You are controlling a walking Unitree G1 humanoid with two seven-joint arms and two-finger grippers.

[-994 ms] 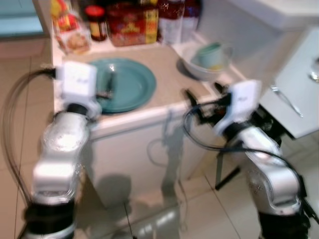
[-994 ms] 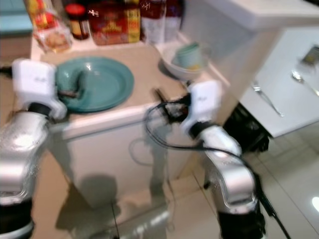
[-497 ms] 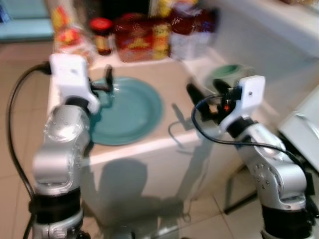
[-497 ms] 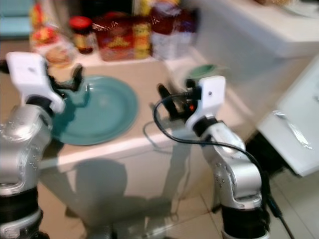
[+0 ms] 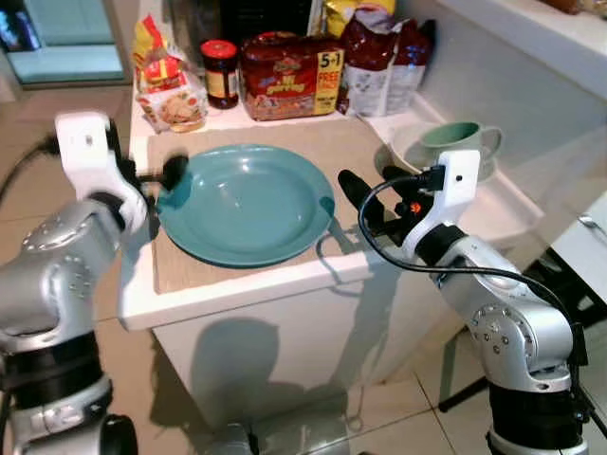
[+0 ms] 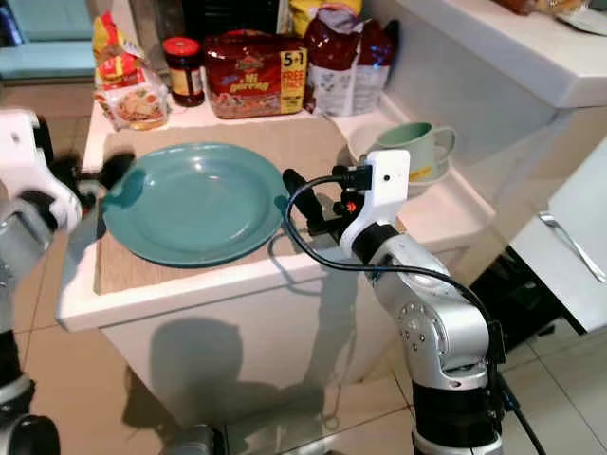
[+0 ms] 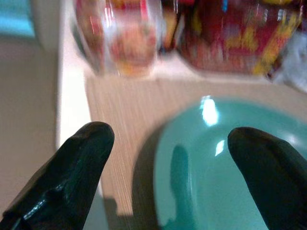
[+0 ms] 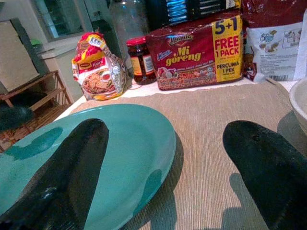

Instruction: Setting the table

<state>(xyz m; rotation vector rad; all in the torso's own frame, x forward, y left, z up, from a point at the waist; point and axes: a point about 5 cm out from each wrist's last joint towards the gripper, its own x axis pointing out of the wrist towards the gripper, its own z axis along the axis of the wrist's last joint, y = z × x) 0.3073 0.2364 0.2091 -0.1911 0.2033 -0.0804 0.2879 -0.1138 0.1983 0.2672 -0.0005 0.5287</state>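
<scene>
Plate (image 5: 245, 202) is lying between both claws on the tabletop (image 5: 237, 284); left claw (image 7: 163, 163) and right claw (image 8: 168, 163) are gaping empty, each straddling an opposite rim.

L wrist view blurred: packets (image 7: 120, 38) at 12 o'clock unreadable, teal plate (image 7: 230, 163) cut off at 4 o'clock. Fork (image 6: 572, 245) cut at 3 o'clock.

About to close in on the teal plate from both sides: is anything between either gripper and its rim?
Nothing visible. The left gripper sits open at the plate's left rim, the right gripper open at its right rim. The cup, the jar and the noodle packs stand clear of both.
</scene>
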